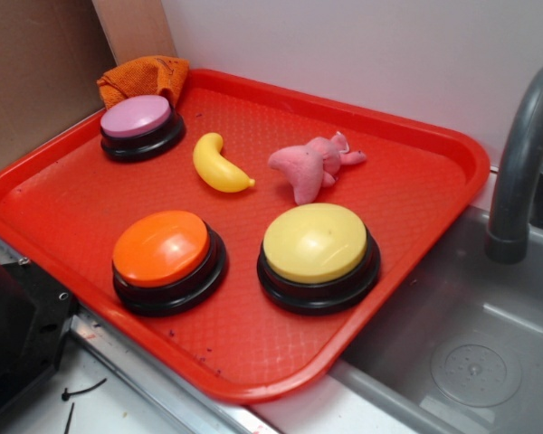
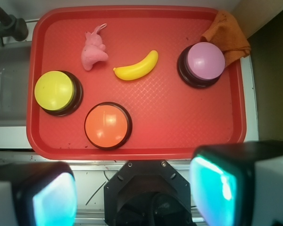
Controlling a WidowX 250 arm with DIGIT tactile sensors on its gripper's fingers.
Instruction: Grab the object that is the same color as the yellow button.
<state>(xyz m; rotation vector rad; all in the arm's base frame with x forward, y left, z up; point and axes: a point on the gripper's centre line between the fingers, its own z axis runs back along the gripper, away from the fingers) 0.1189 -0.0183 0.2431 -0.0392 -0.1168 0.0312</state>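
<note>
Gripper (image 2: 132, 197) fingers are spread wide and hold nothing; it hangs far from the banana (image 2: 137, 67) on the tray (image 2: 179, 127), so grabbing hasn't begun

Glossy smooth plastic banana (image 1: 220, 164), fuzzy pink plush toy (image 1: 309, 166), textured red plastic tray (image 1: 253, 353), rough orange cloth (image 1: 145, 75), smooth grey sink (image 1: 462, 334)

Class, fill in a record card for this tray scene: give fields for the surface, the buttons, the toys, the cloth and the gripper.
surface: red plastic tray beside a grey sink
buttons: yellow domed button; orange domed button; pink domed button, all on black bases
toys: small glossy yellow toy banana; pink plush toy
cloth: orange cloth at the tray's corner
gripper: gripper open, outside the tray, holding nothing
</note>
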